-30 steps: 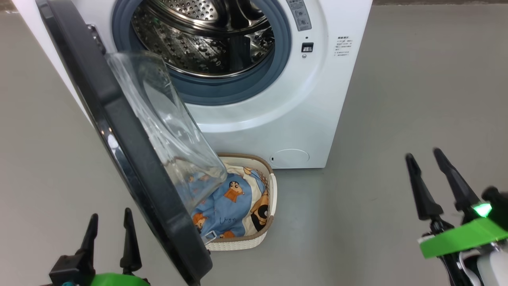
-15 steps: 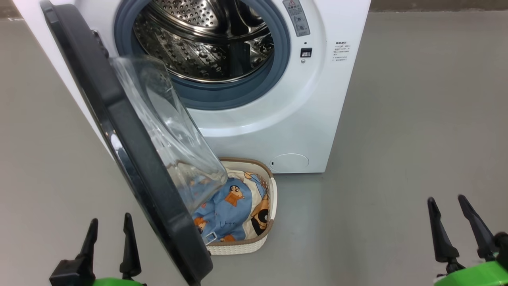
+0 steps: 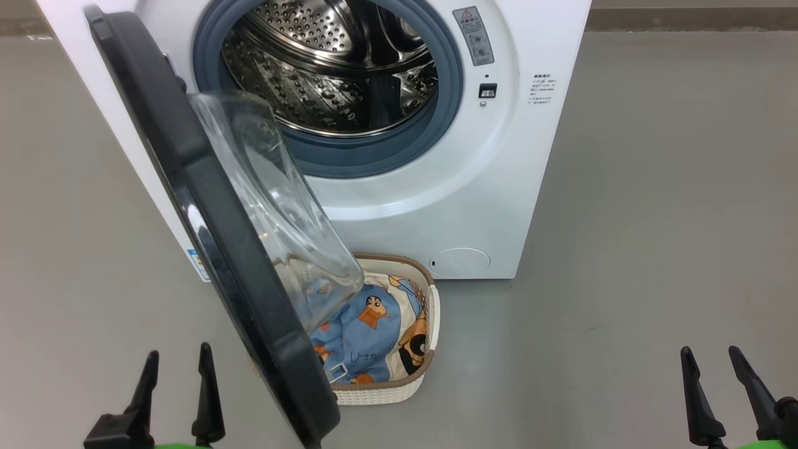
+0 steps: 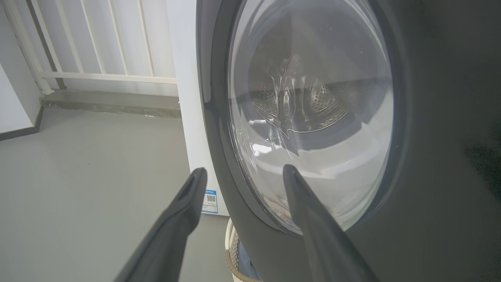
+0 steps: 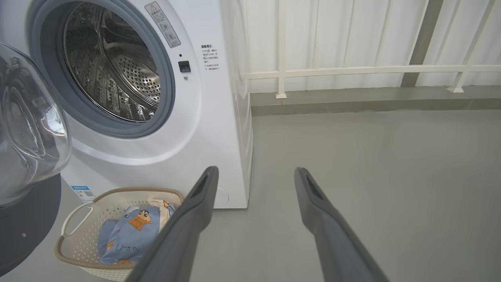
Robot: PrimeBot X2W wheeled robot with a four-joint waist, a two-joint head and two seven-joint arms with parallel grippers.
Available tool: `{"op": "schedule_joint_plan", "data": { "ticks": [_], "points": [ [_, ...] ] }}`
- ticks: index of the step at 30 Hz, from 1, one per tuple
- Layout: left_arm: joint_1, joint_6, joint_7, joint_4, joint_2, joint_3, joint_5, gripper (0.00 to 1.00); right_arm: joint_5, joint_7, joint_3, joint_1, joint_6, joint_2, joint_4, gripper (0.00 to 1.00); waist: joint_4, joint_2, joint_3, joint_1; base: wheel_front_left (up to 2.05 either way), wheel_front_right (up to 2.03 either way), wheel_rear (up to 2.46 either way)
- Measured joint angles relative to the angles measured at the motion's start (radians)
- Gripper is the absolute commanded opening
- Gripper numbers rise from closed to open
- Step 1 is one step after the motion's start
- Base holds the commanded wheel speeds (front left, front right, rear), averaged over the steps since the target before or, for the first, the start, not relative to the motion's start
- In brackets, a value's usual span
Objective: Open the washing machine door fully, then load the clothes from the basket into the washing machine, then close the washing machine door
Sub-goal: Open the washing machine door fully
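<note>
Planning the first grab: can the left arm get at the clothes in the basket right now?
Probably not. The partly open washing machine door stands between the open left gripper and the basket, overhanging the clothes.

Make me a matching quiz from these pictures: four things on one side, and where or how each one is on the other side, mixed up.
Things:
1. door
2. drum
3. basket
4. clothes

Places or states:
A. lying in the basket
B. shiny steel, nothing seen inside
C. on the floor before the washer
D. swung open, black-ringed

Pairs: 1-D, 2-B, 3-C, 4-A
</note>
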Motion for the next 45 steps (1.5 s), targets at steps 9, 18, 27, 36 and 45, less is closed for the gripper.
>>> {"op": "schedule_joint_plan", "data": {
  "ticks": [9,18,27,36,45],
  "points": [
    [0.007,0.000,0.000,0.009,0.000,0.000,0.000,0.00,0.000,0.000,-0.002,0.000,0.000,0.000,0.007,1.00,0.002,0.0000,-0.002,0.0000,0.00,0.00,0.00],
    [0.007,-0.003,0.000,0.017,0.000,0.005,-0.011,0.00,0.000,0.000,-0.007,0.000,0.000,0.000,0.009,1.00,0.007,0.0000,-0.005,0.0000,0.00,0.00,0.00],
    [0.007,0.002,0.000,0.017,0.000,0.012,-0.029,0.00,-0.004,0.000,-0.012,0.000,0.000,0.004,0.010,1.00,0.011,0.0000,-0.001,0.0000,0.00,0.00,0.00],
    [0.002,0.041,0.000,-0.062,-0.001,0.096,-0.034,0.00,-0.005,0.000,-0.024,0.000,0.000,0.011,0.009,1.00,0.025,0.0000,-0.004,0.0000,0.00,0.00,0.00],
    [-0.097,0.012,0.000,-0.236,-0.002,0.180,0.037,0.00,-0.007,0.000,-0.032,0.000,0.000,0.020,0.009,1.00,0.046,0.0000,-0.011,0.0000,0.00,0.00,0.00]
  ]
}}
